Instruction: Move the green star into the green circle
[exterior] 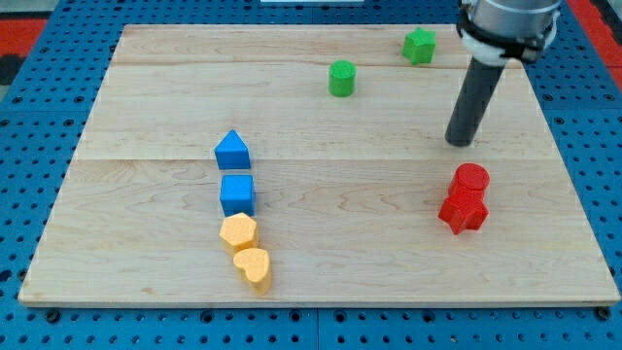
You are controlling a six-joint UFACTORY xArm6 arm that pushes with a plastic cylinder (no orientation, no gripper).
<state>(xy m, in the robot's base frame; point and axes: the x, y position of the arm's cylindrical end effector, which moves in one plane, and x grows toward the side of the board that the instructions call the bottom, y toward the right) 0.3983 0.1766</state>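
Note:
The green star [420, 46] lies near the view's top, right of centre. The green circle [342, 79], a short cylinder, stands to its lower left, a clear gap apart. My tip [458, 142] rests on the board below and to the right of the star, well apart from it, and just above the red blocks.
A red cylinder [471, 180] touches a red star-like block [463, 212] at the right. At the left centre a blue house-shaped block [232, 151], a blue cube [237, 194], a yellow hexagon [238, 233] and a yellow heart [253, 266] form a column. The wooden board [146, 87] sits on blue pegboard.

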